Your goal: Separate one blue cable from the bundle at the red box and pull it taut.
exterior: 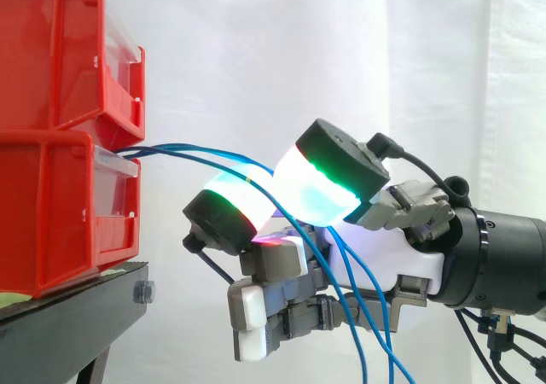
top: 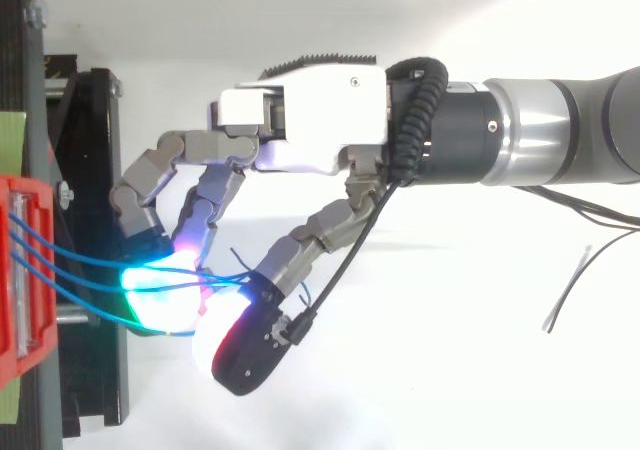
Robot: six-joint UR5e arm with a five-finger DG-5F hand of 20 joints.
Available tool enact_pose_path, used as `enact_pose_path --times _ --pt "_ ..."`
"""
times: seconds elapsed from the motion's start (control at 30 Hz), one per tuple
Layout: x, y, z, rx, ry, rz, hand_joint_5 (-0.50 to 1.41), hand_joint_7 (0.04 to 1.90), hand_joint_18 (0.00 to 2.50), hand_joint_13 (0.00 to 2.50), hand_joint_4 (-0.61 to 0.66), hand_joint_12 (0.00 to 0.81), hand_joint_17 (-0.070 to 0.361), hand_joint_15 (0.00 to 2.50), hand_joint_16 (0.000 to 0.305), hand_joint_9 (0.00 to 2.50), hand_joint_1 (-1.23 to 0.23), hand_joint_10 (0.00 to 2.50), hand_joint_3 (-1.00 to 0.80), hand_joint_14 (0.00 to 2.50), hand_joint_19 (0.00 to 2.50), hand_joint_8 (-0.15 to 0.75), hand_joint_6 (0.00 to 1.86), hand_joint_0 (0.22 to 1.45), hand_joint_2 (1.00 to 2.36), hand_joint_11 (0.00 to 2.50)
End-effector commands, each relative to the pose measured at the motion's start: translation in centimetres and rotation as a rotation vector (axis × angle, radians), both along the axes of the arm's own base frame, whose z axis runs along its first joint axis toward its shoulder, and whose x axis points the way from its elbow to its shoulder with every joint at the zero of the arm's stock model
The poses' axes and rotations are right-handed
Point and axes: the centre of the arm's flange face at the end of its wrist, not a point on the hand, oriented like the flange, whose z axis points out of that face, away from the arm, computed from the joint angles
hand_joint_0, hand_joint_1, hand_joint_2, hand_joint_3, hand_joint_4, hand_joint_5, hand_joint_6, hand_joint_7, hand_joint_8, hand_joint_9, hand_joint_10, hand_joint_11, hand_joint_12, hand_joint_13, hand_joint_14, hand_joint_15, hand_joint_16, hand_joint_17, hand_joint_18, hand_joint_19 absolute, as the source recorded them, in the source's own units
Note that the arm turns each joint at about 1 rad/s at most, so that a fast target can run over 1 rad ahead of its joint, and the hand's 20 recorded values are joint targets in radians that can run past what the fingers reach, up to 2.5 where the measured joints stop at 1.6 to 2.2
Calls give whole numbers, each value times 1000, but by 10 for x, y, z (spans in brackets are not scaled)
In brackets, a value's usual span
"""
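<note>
Hand [top: 300, 130] was curled, pads [exterior: 316, 188] pinching blue cables [exterior: 213, 150] near the red box [exterior: 60, 230]. Cables arched slack from box to pads; prob. more than one caught. Step needed: keep one only, firm pinch, draw straight away from box, no jerk.

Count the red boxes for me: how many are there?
2. The upper red bin sits on the lower red bin, which rests on the black stand and has blue cables running from its front. More may be hidden past the edge.
</note>
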Motion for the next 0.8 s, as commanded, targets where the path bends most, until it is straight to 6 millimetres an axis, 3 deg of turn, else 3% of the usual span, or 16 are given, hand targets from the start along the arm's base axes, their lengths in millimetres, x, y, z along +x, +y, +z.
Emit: enact_pose_path --times 0.0,0.23,0.4,0.5,0.77 --pt "0 0 0 0 0 0 -197 1101 827 952 108 323 89 669 40 1000 -974 28 -500 26 507 305 923 536 1000 1096" --pt "0 0 0 1 0 0 -194 1025 879 982 142 353 103 656 46 1029 -891 26 -500 24 508 337 920 442 1000 1080" --pt "0 0 0 1 0 0 -182 1033 876 990 133 349 102 678 45 1067 -580 27 -500 23 578 324 885 493 1000 1080" --pt "0 0 0 1 0 0 -179 1067 858 975 118 336 97 691 43 1067 -472 28 -500 25 626 307 871 554 1000 1083" --pt "0 0 0 1 0 0 -178 1098 851 961 94 341 100 717 44 1053 -496 26 -331 26 653 310 860 594 1014 1085"
